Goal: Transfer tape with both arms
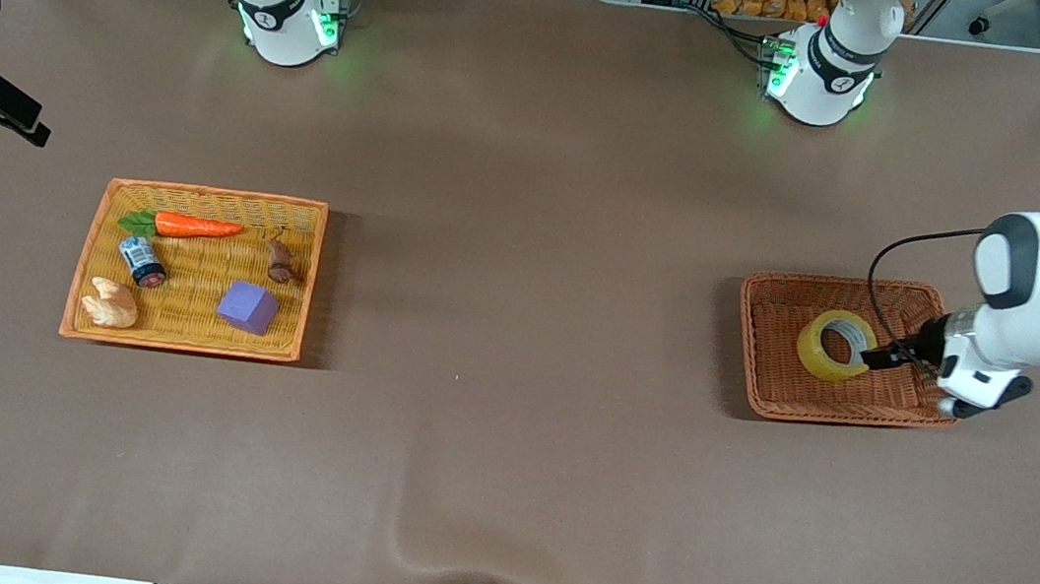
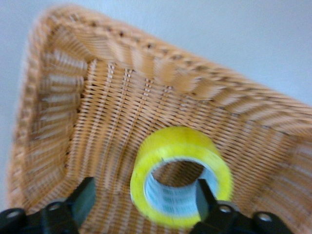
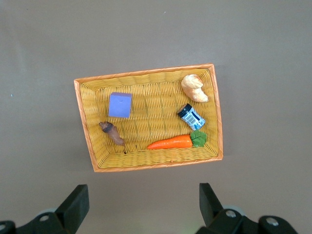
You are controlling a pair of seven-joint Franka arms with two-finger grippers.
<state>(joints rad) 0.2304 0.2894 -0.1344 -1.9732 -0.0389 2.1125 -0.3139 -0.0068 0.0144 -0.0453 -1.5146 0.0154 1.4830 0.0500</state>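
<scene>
Brown worktop (image 1: pixel 496 488) carries two wicker baskets. At the left arm's end, the tape (image 1: pixel 835 345) lies flat in the reddish basket (image 1: pixel 771 387). Left pincer (image 1: pixel 877 359) is spread wide, both fingers above the roll. Right pincer (image 3: pixel 141 204) hangs wide over the table by the yellow basket (image 3: pixel 146 165) holding a carrot (image 3: pixel 171 142).

Tape (image 1: pixel 835 346) in basket (image 1: pixel 771 387) toward left arm's end; left tool (image 1: pixel 877 359) at tape, fingers spread.

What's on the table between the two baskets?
Nothing: in the front view only bare brown table lies between the yellow basket and the tape's brown basket.
</scene>
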